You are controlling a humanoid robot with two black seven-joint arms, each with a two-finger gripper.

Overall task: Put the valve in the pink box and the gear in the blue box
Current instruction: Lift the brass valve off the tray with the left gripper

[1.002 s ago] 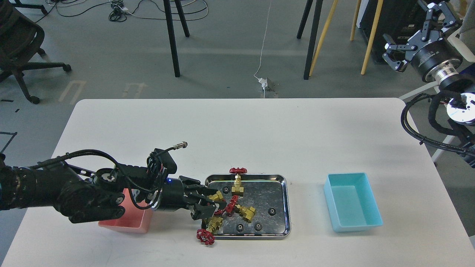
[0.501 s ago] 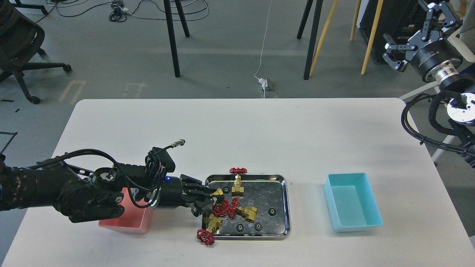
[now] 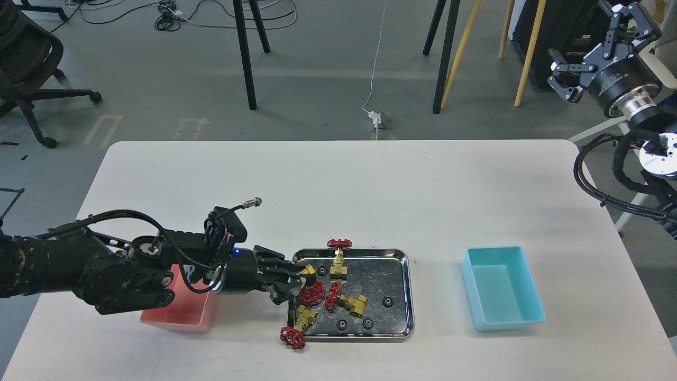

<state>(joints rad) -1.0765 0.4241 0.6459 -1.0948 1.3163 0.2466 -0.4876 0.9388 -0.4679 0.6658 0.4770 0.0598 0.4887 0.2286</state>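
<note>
Reaching in from the left, left gripper (image 3: 299,283) clenching a valve (image 3: 311,288) at the left rim of the steel tray (image 3: 406,296), brass end poking between the fingers. Lying in the tray: other valves and black gears (image 3: 387,301). Sitting behind the arm, the pink box (image 3: 182,317); resting right of the tray on the white surface (image 3: 370,185), the blue box (image 3: 502,288). Hovering raised far right, right gripper (image 3: 592,53), fingers spread apart.

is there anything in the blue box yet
No, the blue box shows only its bare cyan floor; the gears lie in the steel tray.
</note>
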